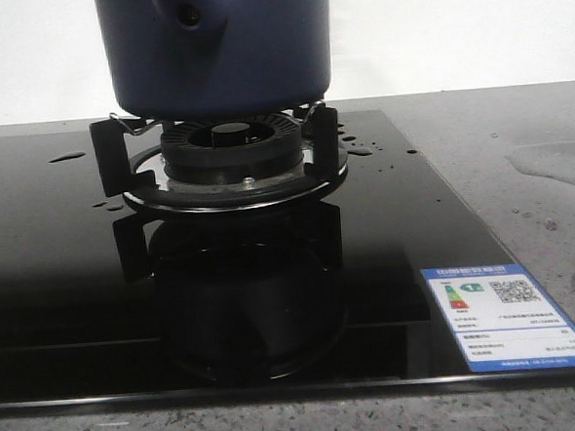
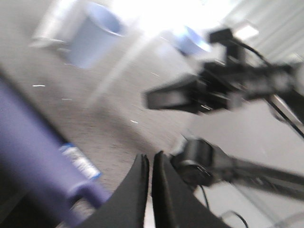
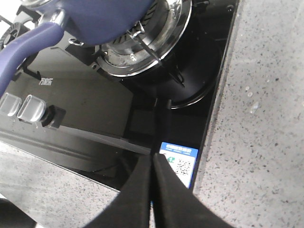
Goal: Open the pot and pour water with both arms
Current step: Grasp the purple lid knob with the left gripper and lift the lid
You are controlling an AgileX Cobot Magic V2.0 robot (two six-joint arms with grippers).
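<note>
A kitchen-style test setup: a black glass gas hob (image 1: pixel 67 288) is let into a grey speckled stone countertop (image 1: pixel 487 125), with a ringed burner (image 1: pixel 230 146) and pan supports near the back edge. Two silver control knobs (image 3: pixel 21 107) sit on the hob, and an energy-rating label (image 1: pixel 508 316) is stuck at its front right corner. Water drops (image 1: pixel 362 150) spot the glass.

The top of the pot (image 1: pixel 217 49) is cut off by the front picture's edge. The left wrist picture is blurry, so the pale blue cup (image 2: pixel 95 34) looks smeared.
</note>
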